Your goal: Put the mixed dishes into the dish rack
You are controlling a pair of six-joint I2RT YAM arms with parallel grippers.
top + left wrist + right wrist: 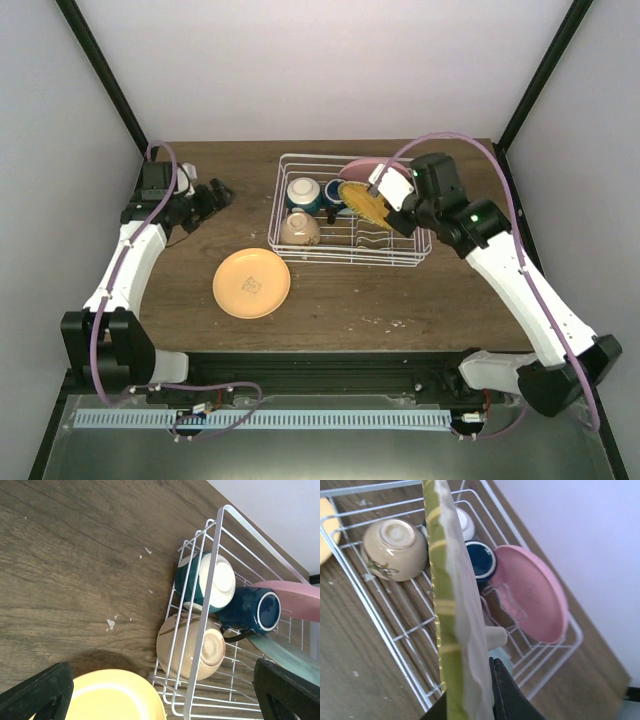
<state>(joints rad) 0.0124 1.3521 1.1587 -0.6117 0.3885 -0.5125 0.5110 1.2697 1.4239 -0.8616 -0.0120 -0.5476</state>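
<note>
White walls enclose a dark wooden table (450,300); the dish rack (350,262) stands on its far middle part.

Right pincer (385,195): closed on the rim of the tan-yellow woven plate (365,203), which it holds on edge over the right half of the rack. The right wrist view shows the plate edge-on against a dark finger (507,695). Whether the plate's lower edge touches the wires cannot be told.

Just beyond this pincer, the pink plate (365,168) stands tilted at the rack's far right side. Just left of the held plate is the dark blue mug (333,195), its base visible; upside down or tilted cannot be told. Further left of the pincer, at the rack's left end, are the white-and-blue bowl (303,192) on the far side and the cream bowl (300,229) on the near side, both with foot rings showing.

Left pincer (215,195): spread wide and holding nothing, its fingers (37,692) at either lower corner of the left wrist view. It hangs over the far left of the table, well apart from the rack, which lies to its right. A yellow plate (251,283) lies flat on the table, nearer than this pincer and to its right, just outside the rack's near left corner.
</note>
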